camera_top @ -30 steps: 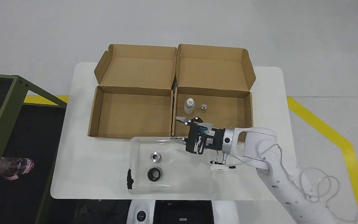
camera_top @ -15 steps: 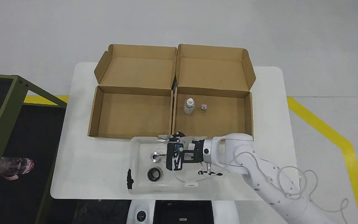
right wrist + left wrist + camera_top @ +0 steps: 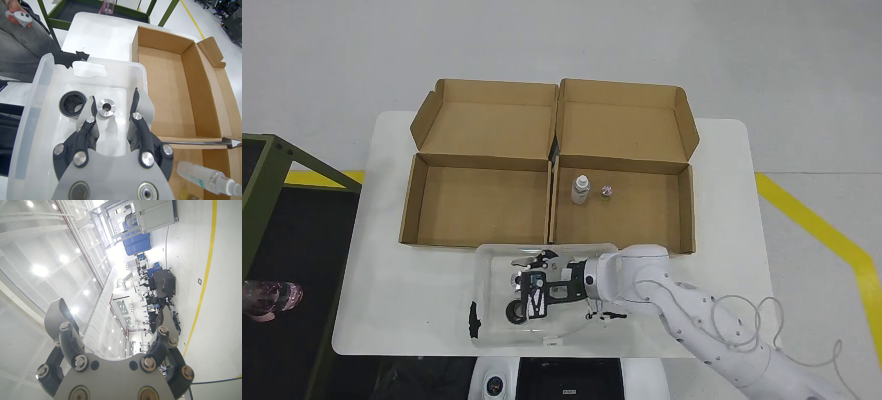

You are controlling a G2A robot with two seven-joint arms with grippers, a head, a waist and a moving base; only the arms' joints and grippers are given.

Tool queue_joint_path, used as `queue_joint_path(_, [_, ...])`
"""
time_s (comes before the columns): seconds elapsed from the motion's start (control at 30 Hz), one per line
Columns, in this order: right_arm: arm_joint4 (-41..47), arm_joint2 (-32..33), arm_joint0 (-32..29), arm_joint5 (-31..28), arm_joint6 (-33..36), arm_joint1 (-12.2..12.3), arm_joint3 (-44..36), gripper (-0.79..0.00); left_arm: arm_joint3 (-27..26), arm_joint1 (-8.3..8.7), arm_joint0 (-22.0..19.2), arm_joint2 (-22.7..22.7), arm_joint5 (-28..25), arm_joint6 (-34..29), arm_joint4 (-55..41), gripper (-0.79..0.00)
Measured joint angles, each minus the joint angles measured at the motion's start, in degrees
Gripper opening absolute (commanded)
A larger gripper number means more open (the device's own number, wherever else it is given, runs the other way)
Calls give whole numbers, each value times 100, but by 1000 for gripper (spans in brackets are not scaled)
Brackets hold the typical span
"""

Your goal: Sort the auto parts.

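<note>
A clear plastic bin (image 3: 43, 62) at the table's front holds a silver metal ring (image 3: 106, 108) and a black round bearing (image 3: 70, 105) side by side. My right gripper (image 3: 114, 96) is open well above the bin floor. The silver ring lies well below its fingers, and so does the bearing. From above, the same gripper (image 3: 522, 283) sits over the bin's left half with the bearing (image 3: 513, 313) beside it. My left gripper (image 3: 111, 306) is open and empty, pointing up at the hall.
Two open cardboard boxes stand behind the bin. The left box (image 3: 477, 205) is bare; the right box (image 3: 662, 210) holds a small white bottle (image 3: 582, 187) and a small metal part (image 3: 608, 189). A green-framed cart (image 3: 272, 200) stands left of the table.
My right arm has swung left from the front edge of the right box, across the bin, to over the silver ring. Its fingers stayed open.
</note>
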Motion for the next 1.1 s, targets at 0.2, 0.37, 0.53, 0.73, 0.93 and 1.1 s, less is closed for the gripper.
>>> queue_joint_path(0.2, [-74, -115, 34, 51, 80, -56, 152, -449, 0, 0, 0, 0, 0, 0, 0, 0])
queue_joint_path(0.37, [-165, -164, 26, 99, 154, -85, 249, -456, 0, 0, 0, 0, 0, 0, 0, 0])
queue_joint_path(0.53, [-230, -222, 31, 135, 181, -122, 363, -459, 0, 0, 0, 0, 0, 0, 0, 0])
queue_joint_path(0.73, [-275, -321, 71, 174, 188, -185, 519, -453, 0, 0, 0, 0, 0, 0, 0, 0])
queue_joint_path(0.93, [-283, -432, 159, 210, 147, -268, 730, -456, 0, 0, 0, 0, 0, 0, 0, 0])
queue_joint_path(1.1, [-295, -533, 252, 230, 128, -346, 884, -459, 0, 0, 0, 0, 0, 0, 0, 0])
